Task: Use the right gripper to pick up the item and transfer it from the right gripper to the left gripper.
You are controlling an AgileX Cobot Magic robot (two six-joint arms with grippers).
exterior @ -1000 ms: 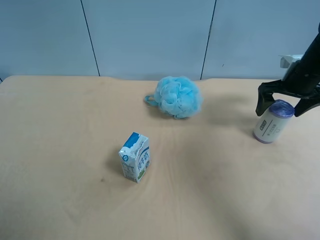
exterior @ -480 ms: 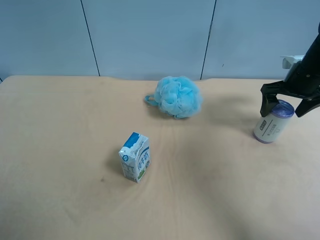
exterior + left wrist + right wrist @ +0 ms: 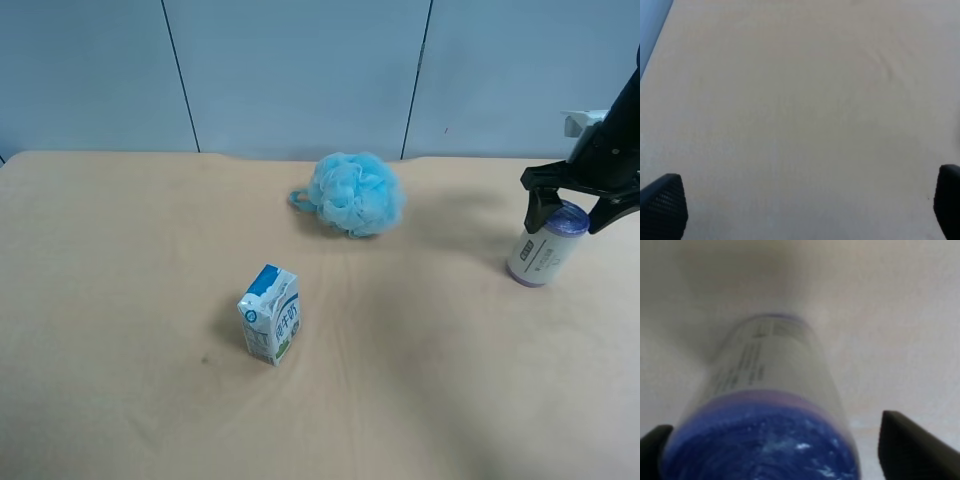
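The tabletop [image 3: 120, 300] is matt, smooth and beige. The roll [image 3: 545, 252] has a smooth, faintly glossy label and crinkled purple film ends. The sponge [image 3: 355, 194] is fluffy mesh, the carton [image 3: 270, 315] glossy card, the right hand [image 3: 564, 226] matt black.

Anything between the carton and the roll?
Nothing: in the exterior high view only bare table runs from the carton to the roll; the sponge sits farther back, off that line.
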